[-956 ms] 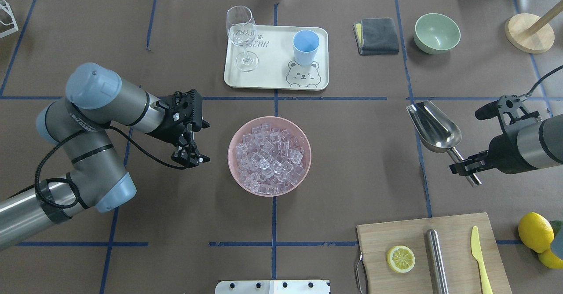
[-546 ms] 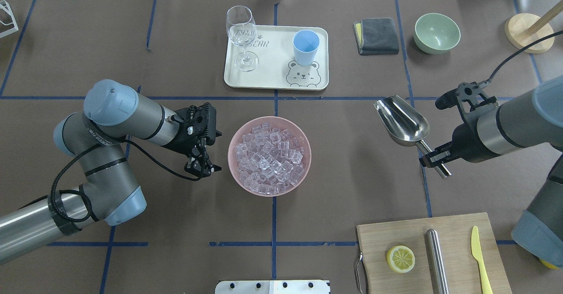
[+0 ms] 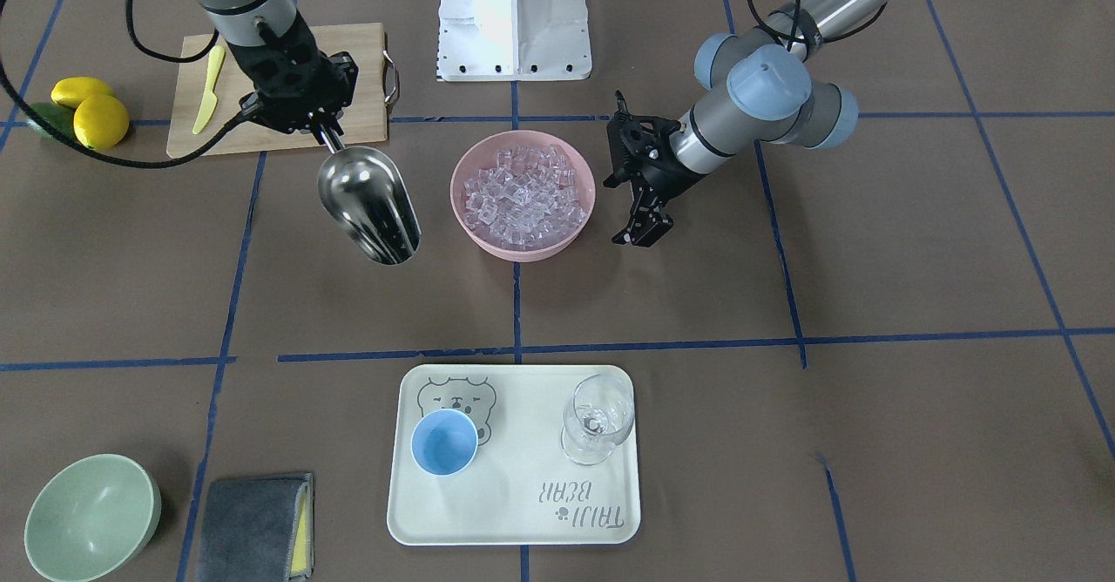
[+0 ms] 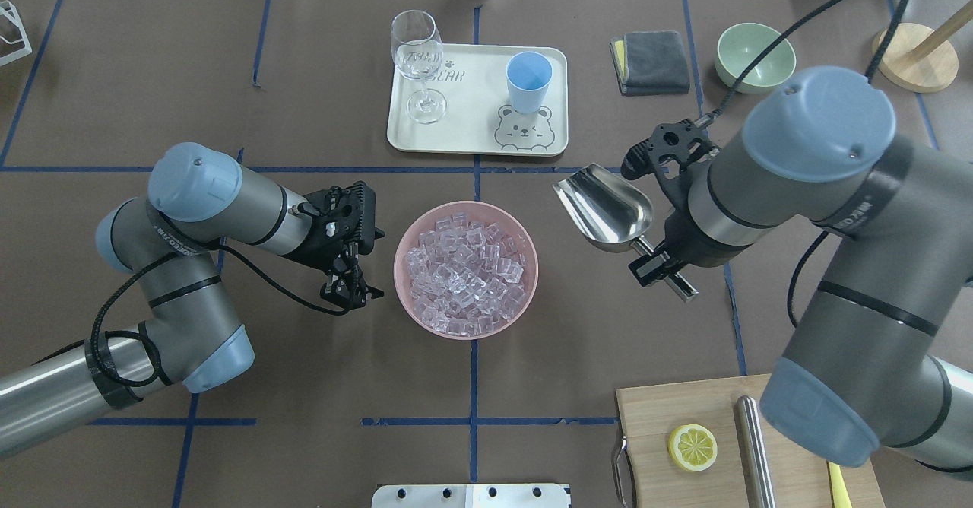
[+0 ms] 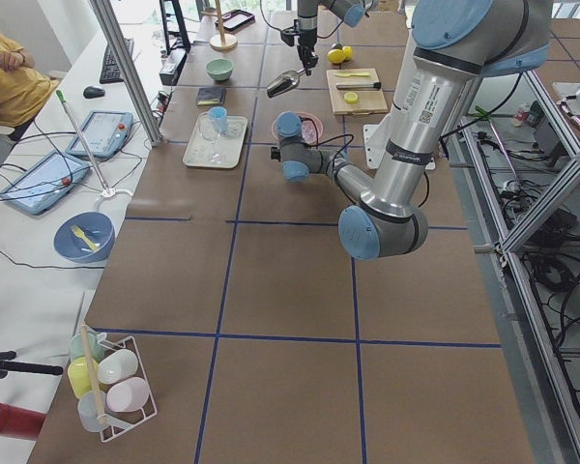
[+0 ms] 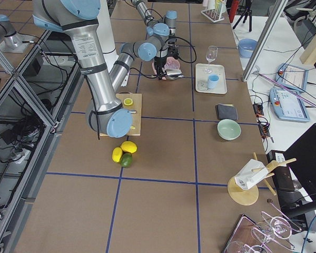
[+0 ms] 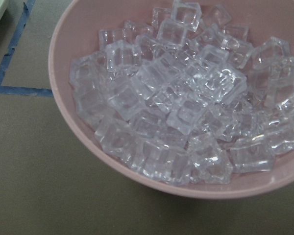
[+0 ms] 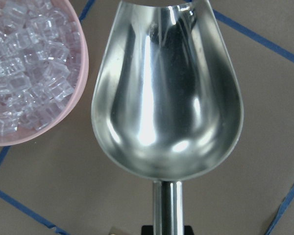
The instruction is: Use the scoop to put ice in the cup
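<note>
Beside the bowl (image 4: pixel 398 265), scoop (image 4: pixel 608 211) aslant, mouth toward tray (image 4: pixel 471 105).

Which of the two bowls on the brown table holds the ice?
The pink bowl at the centre, heaped with ice; the pale green bowl is empty.

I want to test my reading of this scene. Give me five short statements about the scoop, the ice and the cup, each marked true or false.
1. The right gripper holds the scoop by its handle. True.
2. The scoop has ice in it. False: it is empty.
3. The ice lies in the pink bowl. True.
4. The cup lies on its side. False: it stands upright on the tray, beside the stemmed glass.
5. The left gripper is inside the bowl. False: it is beside the bowl, outside the rim.
</note>
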`<state>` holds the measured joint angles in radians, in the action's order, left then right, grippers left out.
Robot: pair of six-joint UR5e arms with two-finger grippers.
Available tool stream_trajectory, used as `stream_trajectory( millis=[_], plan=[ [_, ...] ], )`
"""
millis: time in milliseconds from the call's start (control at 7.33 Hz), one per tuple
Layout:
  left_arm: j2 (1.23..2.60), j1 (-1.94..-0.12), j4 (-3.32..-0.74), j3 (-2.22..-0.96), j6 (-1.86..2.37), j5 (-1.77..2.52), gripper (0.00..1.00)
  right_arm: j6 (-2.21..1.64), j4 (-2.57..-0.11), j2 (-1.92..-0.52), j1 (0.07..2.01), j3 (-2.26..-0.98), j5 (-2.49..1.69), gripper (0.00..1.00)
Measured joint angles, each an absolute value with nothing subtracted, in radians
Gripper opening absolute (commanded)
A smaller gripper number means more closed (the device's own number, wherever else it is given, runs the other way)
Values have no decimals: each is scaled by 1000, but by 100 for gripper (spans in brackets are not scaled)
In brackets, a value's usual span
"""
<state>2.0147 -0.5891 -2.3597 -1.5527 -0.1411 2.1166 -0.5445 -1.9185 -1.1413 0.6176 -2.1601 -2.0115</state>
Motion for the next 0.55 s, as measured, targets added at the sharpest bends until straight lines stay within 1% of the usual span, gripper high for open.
stream_trajectory(
  millis=[546],
  plan=[
    [2013,-589,-2359,-1544,-141,2116,100,-169,-2263,-956,588,-2156,-1949,0]
  ],
)
